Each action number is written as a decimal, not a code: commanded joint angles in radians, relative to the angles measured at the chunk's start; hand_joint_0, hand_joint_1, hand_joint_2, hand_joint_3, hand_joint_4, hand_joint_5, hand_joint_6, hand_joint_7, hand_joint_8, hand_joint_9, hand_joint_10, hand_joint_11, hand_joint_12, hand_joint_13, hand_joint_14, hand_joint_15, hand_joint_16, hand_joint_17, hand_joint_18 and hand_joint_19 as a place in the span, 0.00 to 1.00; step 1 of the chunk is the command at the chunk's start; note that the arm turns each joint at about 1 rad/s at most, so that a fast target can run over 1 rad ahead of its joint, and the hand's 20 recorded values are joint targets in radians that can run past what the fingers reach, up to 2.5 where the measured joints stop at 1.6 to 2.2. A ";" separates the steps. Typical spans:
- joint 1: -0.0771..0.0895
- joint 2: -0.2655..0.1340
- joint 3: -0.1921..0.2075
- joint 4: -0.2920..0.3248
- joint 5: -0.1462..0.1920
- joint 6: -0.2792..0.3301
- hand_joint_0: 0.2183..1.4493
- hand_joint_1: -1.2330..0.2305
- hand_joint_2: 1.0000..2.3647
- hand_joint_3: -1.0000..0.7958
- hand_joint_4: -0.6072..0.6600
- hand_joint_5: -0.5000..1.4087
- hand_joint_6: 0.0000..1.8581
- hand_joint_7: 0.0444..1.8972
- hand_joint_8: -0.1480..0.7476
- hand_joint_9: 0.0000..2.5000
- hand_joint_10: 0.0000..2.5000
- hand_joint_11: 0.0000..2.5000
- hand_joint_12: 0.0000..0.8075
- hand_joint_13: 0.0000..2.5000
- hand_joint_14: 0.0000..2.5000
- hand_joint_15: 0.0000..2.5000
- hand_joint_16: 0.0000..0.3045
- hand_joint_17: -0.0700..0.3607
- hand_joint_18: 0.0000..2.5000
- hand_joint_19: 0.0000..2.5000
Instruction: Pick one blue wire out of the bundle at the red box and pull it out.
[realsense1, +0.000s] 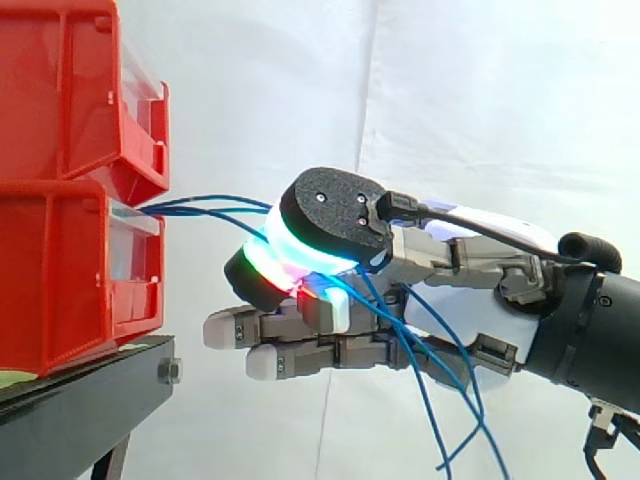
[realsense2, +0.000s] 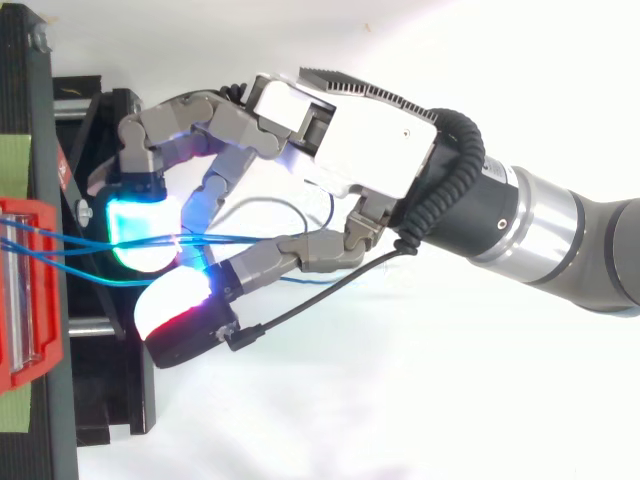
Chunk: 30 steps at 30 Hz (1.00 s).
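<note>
Side view shows the blue wires (realsense1: 200, 207) leaving the front of the lower red box (realsense1: 60, 290) and running level to the hand (realsense1: 470, 305), then drooping in loose loops below its palm. The step in hand looks like singling out one strand; next comes the pull itself. To do it well, the hand should draw straight back along the line of the wires, away from the box, level and slow, so the strand slides free rather than kinking at the box's lip or dragging the box on the black stand (realsense1: 90, 395). The pinch should be firm enough not to slip, and on one strand alone; if a neighbour comes along, better to let go and pick again. The hand is closed in a pinch: two glowing pads (realsense2: 140, 228), one cyan-green and one white and red, are pressed together with blue wire between them, while the other fingers lie stretched out below. From the top view at least two strands run to the pads, and I cannot tell for sure whether one or both are clamped
</note>
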 joint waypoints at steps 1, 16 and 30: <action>-0.001 0.000 0.000 0.000 0.000 0.000 0.27 0.22 0.00 0.28 0.62 0.21 0.45 0.63 0.44 0.52 0.01 0.38 0.43 0.25 0.00 0.13 0.15 0.40 0.23 0.15; 0.000 0.000 0.000 0.000 0.000 0.002 0.30 0.41 0.01 0.35 0.62 0.23 0.43 0.64 0.44 0.57 0.01 0.38 0.43 0.27 0.01 0.13 0.15 0.39 0.24 0.18; 0.000 0.000 0.000 -0.002 0.000 0.000 0.32 0.24 0.01 0.35 0.64 0.21 0.45 0.64 0.45 0.54 0.01 0.40 0.44 0.26 0.01 0.13 0.15 0.39 0.24 0.16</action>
